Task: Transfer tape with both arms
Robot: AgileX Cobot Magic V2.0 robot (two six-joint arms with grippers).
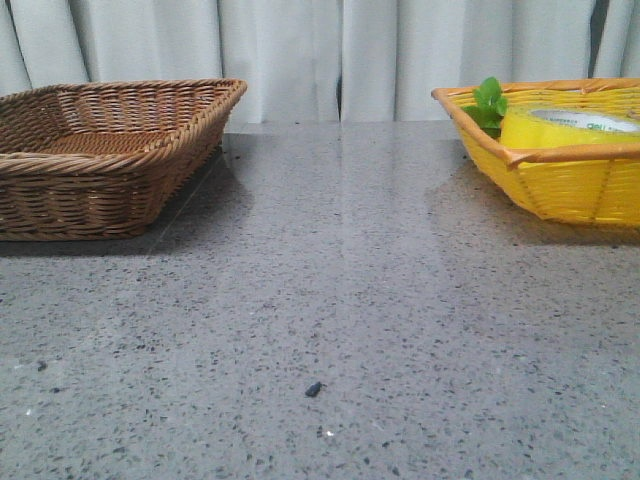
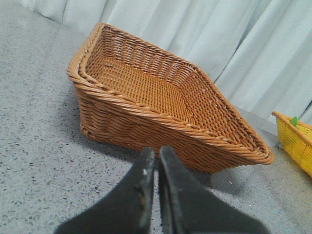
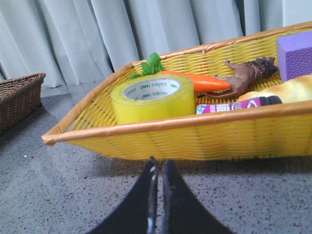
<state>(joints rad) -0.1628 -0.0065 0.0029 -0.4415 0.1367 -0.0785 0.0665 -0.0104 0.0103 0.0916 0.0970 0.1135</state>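
A: Where is the tape sitting?

B: It is lying flat, core up, in the yellow basket, near that basket's corner. A carrot is lying just behind it, with a brown animal toy, a purple block and a pink-labelled bottle sharing the basket. In the front view the roll is showing just above the rim.

A: Is anything holding it?

B: No. The right gripper is pointing at the basket from outside it, jaws pressed together and holding nothing. The left gripper is likewise closed and empty, facing the brown basket, which is looking empty inside.

A: So which step is this?

B: I am judging it as the very start: the pickup is not yet begun, and neither arm is showing in the front view over the table.

A: What is the next move asking for?

B: Probably the right jaws are needing to spread wide, rise over the rim and come down on the roll, clear of the carrot. After that, a handover to the left arm over mid-table, likely with the brown basket as the goal.
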